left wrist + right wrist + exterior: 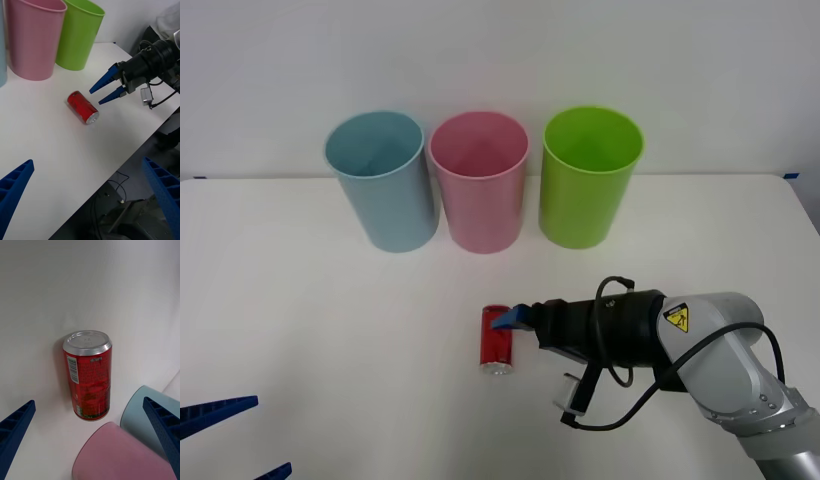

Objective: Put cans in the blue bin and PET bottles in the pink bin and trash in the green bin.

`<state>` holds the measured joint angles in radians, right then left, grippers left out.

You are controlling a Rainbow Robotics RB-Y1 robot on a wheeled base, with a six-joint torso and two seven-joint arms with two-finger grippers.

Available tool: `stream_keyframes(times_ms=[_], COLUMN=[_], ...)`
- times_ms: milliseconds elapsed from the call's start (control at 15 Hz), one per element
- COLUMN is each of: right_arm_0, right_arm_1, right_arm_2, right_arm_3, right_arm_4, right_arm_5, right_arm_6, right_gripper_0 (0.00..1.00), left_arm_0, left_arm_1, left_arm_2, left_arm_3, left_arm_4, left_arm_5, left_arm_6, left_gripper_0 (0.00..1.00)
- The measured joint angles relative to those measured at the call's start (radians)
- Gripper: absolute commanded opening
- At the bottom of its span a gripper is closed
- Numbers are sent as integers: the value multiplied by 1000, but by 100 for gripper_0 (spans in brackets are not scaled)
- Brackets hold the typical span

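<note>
A small red can lies on its side on the white table, in front of the pink bin. The blue bin stands to the left of the pink one and the green bin to its right, all upright in a row at the back. My right gripper is open, its blue fingertips just right of the can and apart from it. In the right wrist view the can lies ahead between the spread fingers. My left gripper hangs open at the front left. PET bottles and trash are out of view.
The white table reaches to a pale wall behind the bins. In the left wrist view, the table's front edge drops to a floor with cables, toward the lower right, well away from the can.
</note>
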<state>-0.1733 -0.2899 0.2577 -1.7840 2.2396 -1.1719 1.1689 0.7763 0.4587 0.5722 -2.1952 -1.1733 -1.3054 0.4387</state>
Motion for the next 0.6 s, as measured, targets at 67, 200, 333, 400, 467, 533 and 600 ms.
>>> stream_keyframes(times_ms=[67,200,333,400,467,533,600], right_arm_0=[0,0,11,27,29,29,29], right_arm_1=[0,0,4,11,13,9,6], right_arm_2=[0,0,3,8,8,8,8], right_arm_3=[0,0,3,10,12,12,9], right_arm_4=[0,0,-1,-6,-16,-28,-35], right_arm_5=[0,0,0,-1,-1,-1,-1], right_arm_6=[0,0,0,0,0,0,0], right_gripper_0=[100,100,100,100,100,100,100], left_arm_0=[0,0,0,0,0,0,0], left_arm_1=[0,0,0,0,0,0,0], left_arm_2=[0,0,0,0,0,0,0], left_arm_3=[0,0,0,0,0,0,0], left_arm_4=[0,0,0,0,0,0,0], left_arm_5=[0,0,0,0,0,0,0], left_arm_6=[0,0,0,0,0,0,0], left_gripper_0=[100,100,100,100,100,100,100])
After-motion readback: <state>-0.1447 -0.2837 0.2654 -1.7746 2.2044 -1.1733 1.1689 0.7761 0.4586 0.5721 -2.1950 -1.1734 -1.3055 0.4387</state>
